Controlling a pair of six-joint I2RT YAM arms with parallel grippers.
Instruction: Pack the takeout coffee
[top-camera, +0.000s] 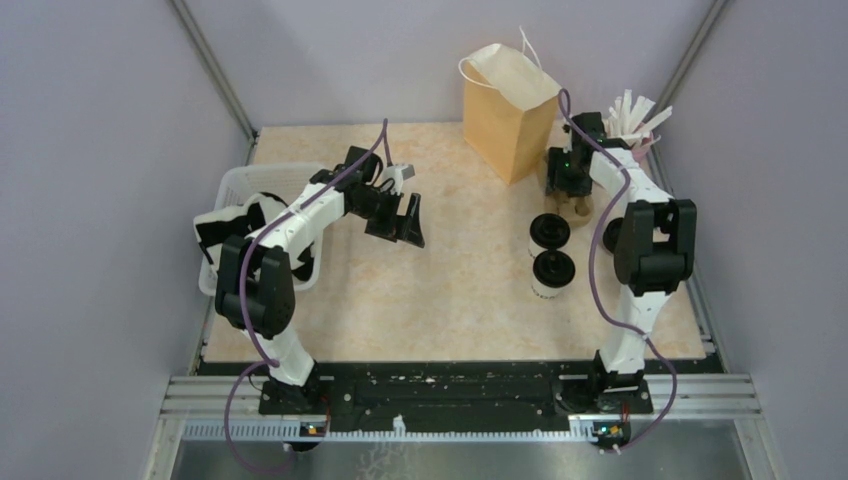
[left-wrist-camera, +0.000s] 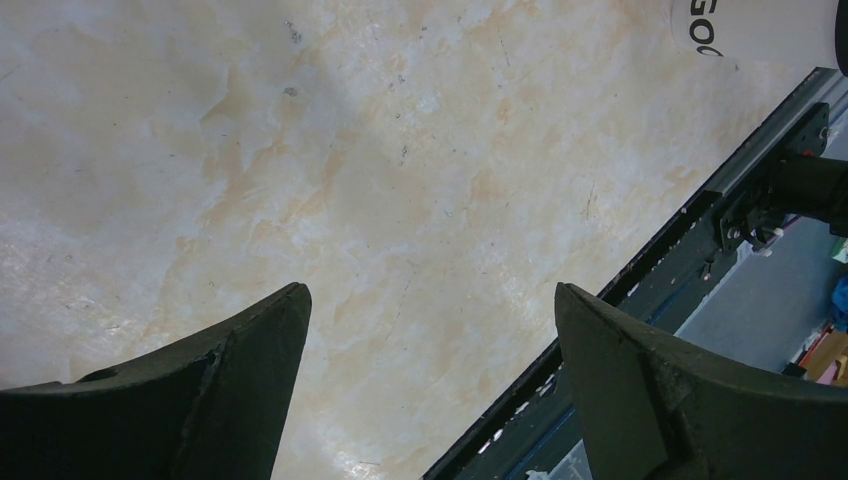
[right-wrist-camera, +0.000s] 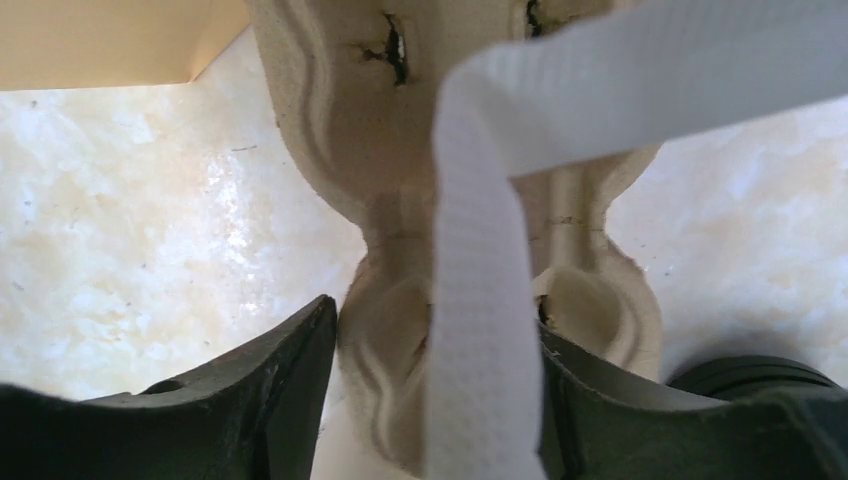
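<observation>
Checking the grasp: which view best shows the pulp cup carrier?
Right wrist: the pulp cup carrier fills the frame, flanked by the right gripper. Top external shows only a sliver under the arm. Left wrist shows none.

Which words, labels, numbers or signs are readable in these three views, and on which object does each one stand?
"GO" or "60", uncertain: black characters, turned sideways and cut off by the picture edge, on a white rounded object in the left wrist view.
Tall brown paper bag: no print visible.
Small white paper cups with round black plastic lids: any print is too small to read.
Right wrist view: no text.
</observation>
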